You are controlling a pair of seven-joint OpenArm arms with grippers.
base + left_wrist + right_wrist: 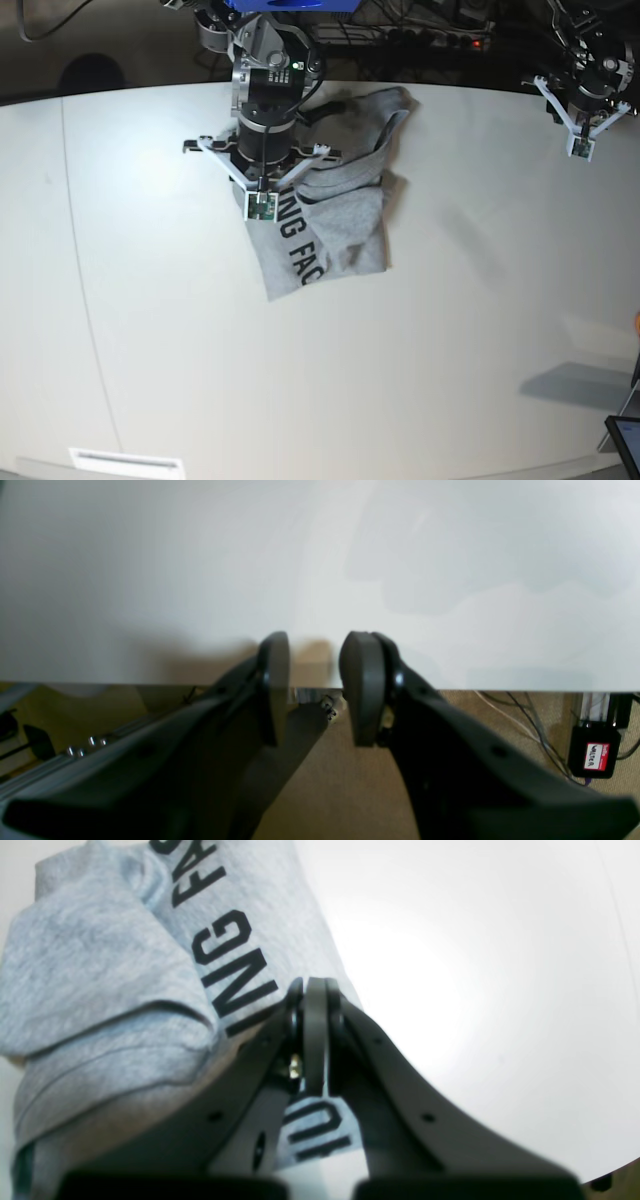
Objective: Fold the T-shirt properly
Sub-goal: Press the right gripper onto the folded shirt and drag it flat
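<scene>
The light grey T-shirt [345, 215] lies crumpled at the back middle of the white table [450, 350], its black block lettering facing up along the left side. My right gripper [261, 208] points down at the shirt's left edge. In the right wrist view the right gripper [315, 987] is shut well above the lettered edge of the T-shirt [100, 965], with fabric showing beneath the fingers. My left gripper [580, 148] hangs at the far back right, away from the shirt. Seen from the left wrist, the left gripper [314, 652] stands open with nothing between its pads.
The left wrist view shows the table's edge [500, 687] just under the left gripper, with carpet, cables and a black box with a red name label [595, 752] below. A dark tablet corner [625, 440] sits at the front right.
</scene>
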